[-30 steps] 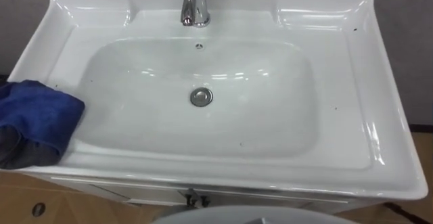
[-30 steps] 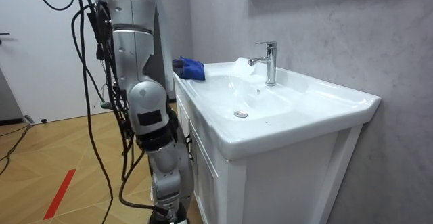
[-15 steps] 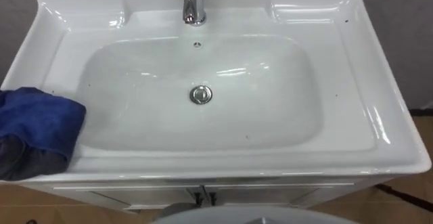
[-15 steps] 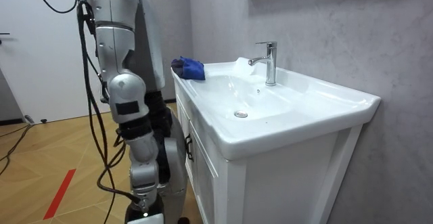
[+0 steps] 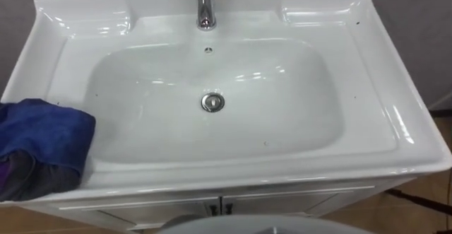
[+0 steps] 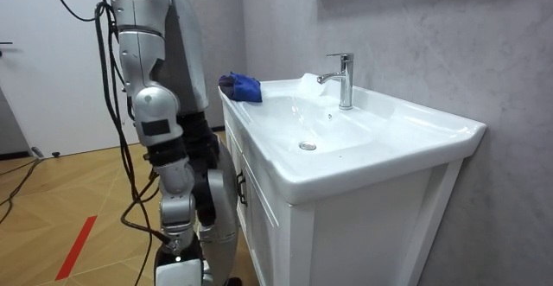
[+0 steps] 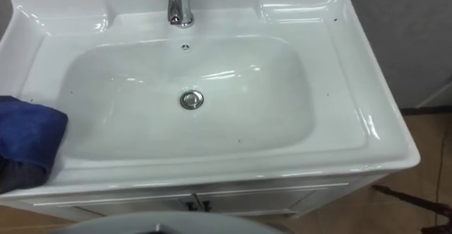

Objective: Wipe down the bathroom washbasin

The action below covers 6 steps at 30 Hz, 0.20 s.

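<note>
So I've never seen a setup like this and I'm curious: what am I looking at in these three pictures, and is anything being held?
It is a humanoid robot standing at a white basin it is meant to wipe. Two pictures come from cameras in its head, looking down; the third comes from a camera standing in the room, seeing the robot sideways. The tap is at the back, the drain in the middle, and a blue cloth lies bunched on the rim at the robot's left. Nothing holds the cloth. In the room view its right robot hand hangs low beside the cabinet.
</note>
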{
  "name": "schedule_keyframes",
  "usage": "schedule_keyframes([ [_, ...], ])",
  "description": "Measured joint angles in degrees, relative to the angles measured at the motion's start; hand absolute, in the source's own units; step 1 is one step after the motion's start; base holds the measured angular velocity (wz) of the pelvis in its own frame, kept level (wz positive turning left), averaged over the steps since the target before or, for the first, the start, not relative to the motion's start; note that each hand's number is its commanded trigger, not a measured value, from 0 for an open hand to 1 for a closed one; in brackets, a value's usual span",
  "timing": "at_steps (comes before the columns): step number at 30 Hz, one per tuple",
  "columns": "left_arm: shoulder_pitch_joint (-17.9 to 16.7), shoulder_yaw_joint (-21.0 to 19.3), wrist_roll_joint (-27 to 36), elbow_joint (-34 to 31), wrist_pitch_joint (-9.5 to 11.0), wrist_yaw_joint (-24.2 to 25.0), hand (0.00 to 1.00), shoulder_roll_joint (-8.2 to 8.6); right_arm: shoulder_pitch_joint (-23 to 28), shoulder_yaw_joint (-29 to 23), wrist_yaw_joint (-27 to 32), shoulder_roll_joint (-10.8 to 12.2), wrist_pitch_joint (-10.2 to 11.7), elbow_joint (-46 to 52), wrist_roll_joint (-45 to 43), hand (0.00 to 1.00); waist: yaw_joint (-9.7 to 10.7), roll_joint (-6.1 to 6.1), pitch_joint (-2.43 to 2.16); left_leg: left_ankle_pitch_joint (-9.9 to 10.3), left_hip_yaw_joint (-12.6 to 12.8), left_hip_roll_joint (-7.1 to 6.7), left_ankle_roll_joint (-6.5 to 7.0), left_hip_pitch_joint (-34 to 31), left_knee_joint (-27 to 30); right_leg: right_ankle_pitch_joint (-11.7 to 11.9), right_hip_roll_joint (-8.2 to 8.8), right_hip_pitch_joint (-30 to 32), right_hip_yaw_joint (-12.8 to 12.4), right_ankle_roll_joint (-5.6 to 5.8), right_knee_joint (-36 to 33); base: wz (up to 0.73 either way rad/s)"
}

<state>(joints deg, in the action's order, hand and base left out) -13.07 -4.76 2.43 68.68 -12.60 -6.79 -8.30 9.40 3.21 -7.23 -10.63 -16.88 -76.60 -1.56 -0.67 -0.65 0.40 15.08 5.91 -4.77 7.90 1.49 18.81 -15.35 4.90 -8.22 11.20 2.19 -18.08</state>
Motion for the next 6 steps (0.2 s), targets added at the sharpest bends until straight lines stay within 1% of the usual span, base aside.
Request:
schedule_keyframes([
  [3,0.1,0.6,-0.9,0.0,-0.3,1.0,0.00,-0.11,-0.1,0.0,-0.1,0.1,-0.7,0.0,0.0,0.00,0.6,0.11,-0.01,0.1,0.0,-0.03,0.20,0.1,0.0,0.1,0.01,0.0,-0.2,0.19,-0.2,0.00],
  [6,0.3,0.8,-0.9,0.0,-0.9,1.6,0.00,-0.14,0.1,0.0,-0.5,0.3,-1.1,0.1,0.0,0.00,0.7,0.20,-0.02,0.2,0.0,-0.04,0.34,0.1,0.0,0.2,0.06,0.3,-0.2,0.26,-0.7,0.00],
])
